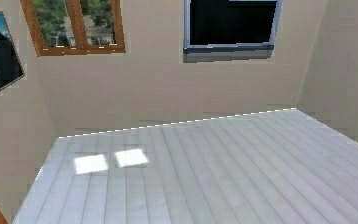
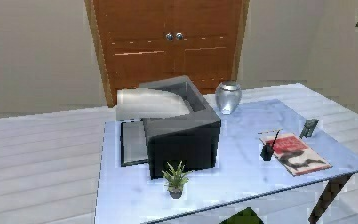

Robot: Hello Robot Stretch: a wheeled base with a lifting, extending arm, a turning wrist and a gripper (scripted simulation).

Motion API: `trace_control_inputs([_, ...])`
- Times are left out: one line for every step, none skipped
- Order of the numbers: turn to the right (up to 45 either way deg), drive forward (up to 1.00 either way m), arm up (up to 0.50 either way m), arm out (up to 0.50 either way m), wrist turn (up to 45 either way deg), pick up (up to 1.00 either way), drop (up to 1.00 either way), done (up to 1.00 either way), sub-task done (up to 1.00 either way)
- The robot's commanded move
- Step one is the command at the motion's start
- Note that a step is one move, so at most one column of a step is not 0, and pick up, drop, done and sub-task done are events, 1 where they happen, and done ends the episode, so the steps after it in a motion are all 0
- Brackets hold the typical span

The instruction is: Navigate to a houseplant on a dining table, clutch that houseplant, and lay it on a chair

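Potted houseplant point(image 2: 174, 180) upright on table point(image 2: 232, 185)

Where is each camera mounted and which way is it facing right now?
Forward view: on the robot, facing ahead and somewhat down at plank floor, a wooden window, a dark framed panel and a wall picture.
Arm side view: on the robot's body, facing out to the arm's side, down on the dining table with the houseplant, a dark box, a vase and a book; double door behind.
Shared: the same pale plank floor and beige walls.
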Motion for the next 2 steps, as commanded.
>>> trace_control_inputs([0.0, 0.0, 0.5, 0.0, 0.0, 0.0, 0.0, 0.0, 0.0])
trace_control_inputs([0.0, 0.0, 0.22, 0.0, 0.0, 0.0, 0.0, 0.0, 0.0])
